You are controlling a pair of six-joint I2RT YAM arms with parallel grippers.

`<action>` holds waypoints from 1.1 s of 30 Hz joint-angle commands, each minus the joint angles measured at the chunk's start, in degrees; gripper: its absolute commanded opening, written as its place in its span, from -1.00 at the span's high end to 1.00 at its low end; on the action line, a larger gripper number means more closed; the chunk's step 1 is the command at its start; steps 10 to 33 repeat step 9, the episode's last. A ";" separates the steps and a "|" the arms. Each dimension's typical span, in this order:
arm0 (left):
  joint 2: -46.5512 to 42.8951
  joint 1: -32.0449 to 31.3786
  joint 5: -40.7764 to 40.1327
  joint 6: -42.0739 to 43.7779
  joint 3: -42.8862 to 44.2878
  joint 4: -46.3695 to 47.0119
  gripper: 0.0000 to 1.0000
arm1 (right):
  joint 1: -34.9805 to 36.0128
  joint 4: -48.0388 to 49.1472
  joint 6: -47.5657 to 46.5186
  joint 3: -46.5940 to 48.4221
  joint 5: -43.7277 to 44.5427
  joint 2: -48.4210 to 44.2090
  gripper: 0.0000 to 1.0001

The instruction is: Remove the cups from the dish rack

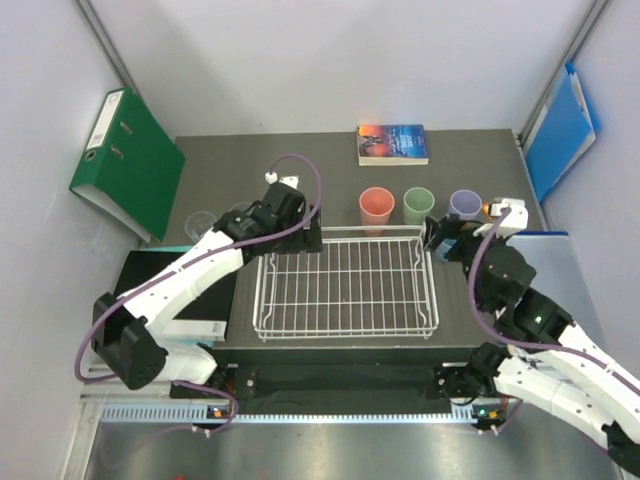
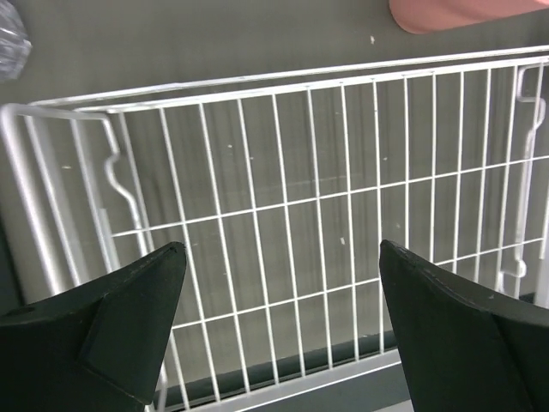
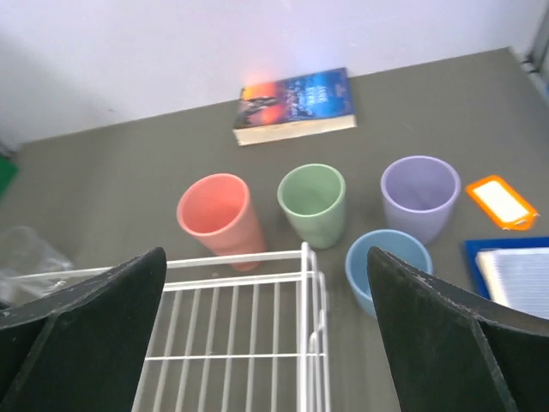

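I judge unloading done: the dish rack [image 1: 350, 284] is bare, the salmon cup [image 1: 376, 209], green cup [image 1: 418, 204], lavender cup [image 1: 465, 205] and blue cup [image 3: 386, 266] stand on the tabletop [image 1: 250, 170] just outside it, and my left end effector [image 2: 281, 249] and right end effector [image 3: 266, 253] are spread, empty.
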 commanded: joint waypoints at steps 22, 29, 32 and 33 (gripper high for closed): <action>-6.90 -1.03 -7.91 5.67 2.73 0.23 -0.98 | 11.28 19.82 -17.84 0.11 17.61 5.35 -0.99; -6.90 -1.03 -7.91 5.67 2.73 0.23 -0.98 | 11.28 19.82 -17.84 0.11 17.61 5.35 -0.99; -6.90 -1.03 -7.91 5.67 2.73 0.23 -0.98 | 11.28 19.82 -17.84 0.11 17.61 5.35 -0.99; -6.90 -1.03 -7.91 5.67 2.73 0.23 -0.98 | 11.28 19.82 -17.84 0.11 17.61 5.35 -0.99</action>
